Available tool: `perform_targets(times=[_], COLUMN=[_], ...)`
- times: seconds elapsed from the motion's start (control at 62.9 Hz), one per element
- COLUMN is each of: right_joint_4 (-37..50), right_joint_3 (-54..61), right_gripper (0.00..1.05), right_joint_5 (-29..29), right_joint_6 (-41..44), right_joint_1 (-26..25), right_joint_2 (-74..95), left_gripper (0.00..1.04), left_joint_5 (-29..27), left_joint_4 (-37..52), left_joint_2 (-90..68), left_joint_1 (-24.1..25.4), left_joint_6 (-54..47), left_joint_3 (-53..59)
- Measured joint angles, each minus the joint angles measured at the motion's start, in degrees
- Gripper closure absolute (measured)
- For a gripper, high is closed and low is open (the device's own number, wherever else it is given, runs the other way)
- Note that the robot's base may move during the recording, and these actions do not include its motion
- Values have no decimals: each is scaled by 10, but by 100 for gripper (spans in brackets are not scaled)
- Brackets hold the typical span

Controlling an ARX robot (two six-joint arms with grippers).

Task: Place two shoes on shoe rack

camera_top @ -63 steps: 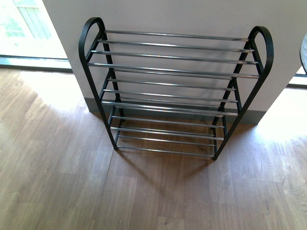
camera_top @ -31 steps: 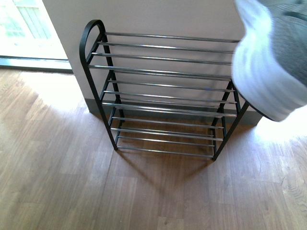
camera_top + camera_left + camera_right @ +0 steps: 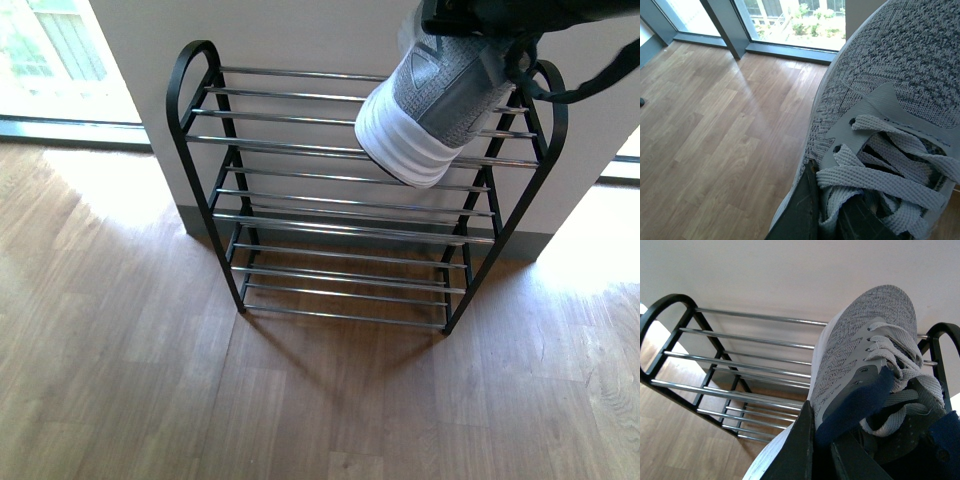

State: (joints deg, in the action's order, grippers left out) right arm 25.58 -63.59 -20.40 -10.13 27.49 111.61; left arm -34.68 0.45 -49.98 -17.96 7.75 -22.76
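The black shoe rack (image 3: 190,110) with chrome bars stands against the wall; it also shows in the right wrist view (image 3: 670,305). My right gripper (image 3: 822,447) is shut on the side wall of a grey sneaker (image 3: 860,350) with a white sole. In the front view that sneaker (image 3: 435,100) hangs heel-down over the right half of the rack's top tier. My left gripper (image 3: 826,215) is shut on the other grey sneaker (image 3: 900,65) by its lace edge, over wood floor; it is out of the front view.
The rack's tiers (image 3: 340,260) hold nothing. Wood floor (image 3: 300,400) spreads in front of the rack. A pale wall (image 3: 320,30) is right behind it. Glass doors with dark frames (image 3: 727,25) show in the left wrist view.
The right-hand sneaker came in from the upper right, first large and blurred close to the camera, and now hangs farther out over the rack's top right.
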Motion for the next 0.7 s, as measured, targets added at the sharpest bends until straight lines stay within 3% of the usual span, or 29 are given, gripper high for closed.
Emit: perform_targets(times=[0.699], right_joint_4=[41], right_joint_3=[-150], right_gripper=[103], right_joint_5=[-26], right_joint_6=[160], right_joint_1=[-70], right_joint_2=[194], left_gripper=[103], left_joint_5=[0], left_joint_4=[0], left_joint_2=[0], left_joint_1=[0], left_joint_6=[0], left_joint_3=[0])
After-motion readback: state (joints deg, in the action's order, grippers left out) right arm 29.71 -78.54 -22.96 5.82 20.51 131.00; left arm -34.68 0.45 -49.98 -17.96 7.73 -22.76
